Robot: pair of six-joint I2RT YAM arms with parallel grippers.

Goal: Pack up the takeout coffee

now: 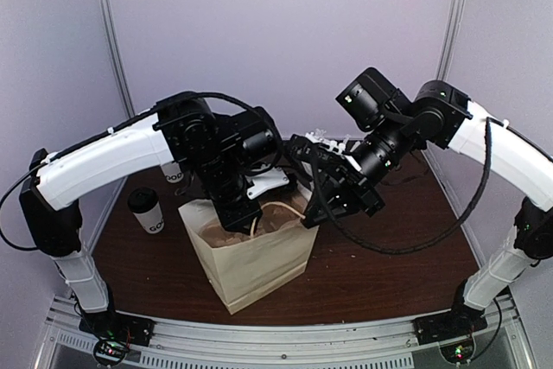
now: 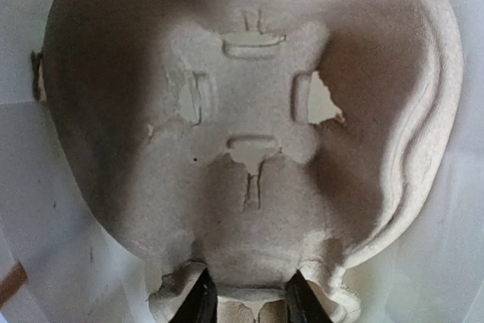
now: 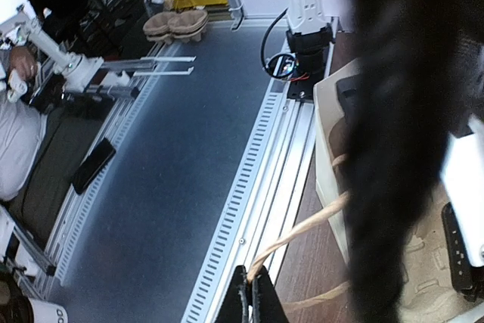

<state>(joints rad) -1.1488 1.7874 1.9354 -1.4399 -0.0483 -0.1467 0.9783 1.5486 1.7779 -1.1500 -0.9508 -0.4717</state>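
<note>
At the bag mouth, left pincer (image 2: 249, 276) was clamped on the middle bridge of a pulp cup carrier (image 2: 249, 111), one finger on either side of it. Right pincer (image 3: 252, 281) was closed on the twine handle (image 3: 302, 228) of the brown paper bag (image 1: 251, 265). Lidded takeout coffee (image 1: 147, 211) stood upright on the counter (image 1: 380, 265), left of the bag, apart from both arms.

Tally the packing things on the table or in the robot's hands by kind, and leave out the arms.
Kraft paper bag: 1
Black-lidded coffee cup: 1
White lettered cup, partly hidden: 1
Pulp cup carrier: 1
Total: 4 clearly seen
</note>
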